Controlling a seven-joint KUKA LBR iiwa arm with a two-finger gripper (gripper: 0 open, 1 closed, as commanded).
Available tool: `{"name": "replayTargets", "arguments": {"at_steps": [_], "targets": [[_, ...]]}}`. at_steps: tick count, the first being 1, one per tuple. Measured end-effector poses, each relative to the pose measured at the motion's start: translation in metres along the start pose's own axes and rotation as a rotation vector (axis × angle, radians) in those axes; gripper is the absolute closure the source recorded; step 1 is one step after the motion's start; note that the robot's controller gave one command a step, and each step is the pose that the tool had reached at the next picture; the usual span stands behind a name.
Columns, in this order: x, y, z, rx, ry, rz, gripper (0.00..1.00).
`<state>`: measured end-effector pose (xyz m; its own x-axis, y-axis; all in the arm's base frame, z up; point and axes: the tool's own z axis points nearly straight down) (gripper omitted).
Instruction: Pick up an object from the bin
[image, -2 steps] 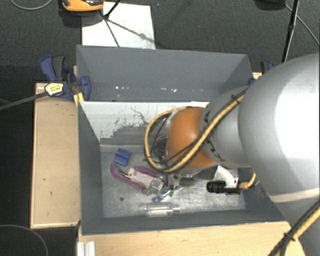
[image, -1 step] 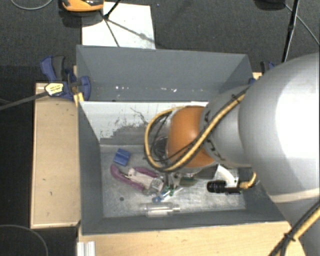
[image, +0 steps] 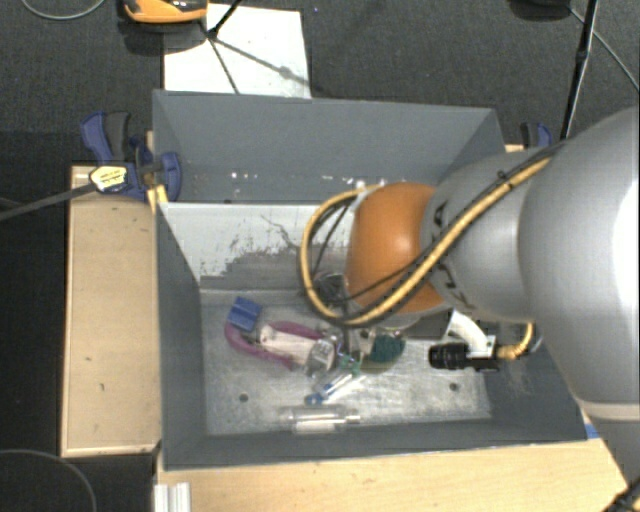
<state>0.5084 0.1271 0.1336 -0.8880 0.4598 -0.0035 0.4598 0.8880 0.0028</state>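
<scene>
the arm's big grey link lies nearest the camera, on the right, with the orange cover of its wrist and its looped yellow cables hanging over the middle of the grey metal bin. under the cover the gripper is low at the bin floor, in among a small cluster of things. the cover hides too much of it to tell whether it is open or closed, or whether it has hold of anything.

3 things crowd it: a purple-and-white thing stretching away to the left, its silvery right end just beside the gripper; a dark green thing just to the right; and a pale blue piece on the near side. a blue block sits at the far left end of the purple thing, and a clear tube lies apart, near the bin's near wall.

by my reading this is the grasp step: the arm is down and the lift is not yet made. which of the 3 is the target cannot be told. the next move calls for a firm close on 1 thing alone, then a straight rise so the neighbours are not dragged along.
</scene>
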Motion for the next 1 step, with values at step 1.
{"name": "replayTargets", "arguments": {"at_steps": [1], "targets": [[-0.0005,-0.0002,-0.0134,0.002,0.002,-0.003,1.0]]}}
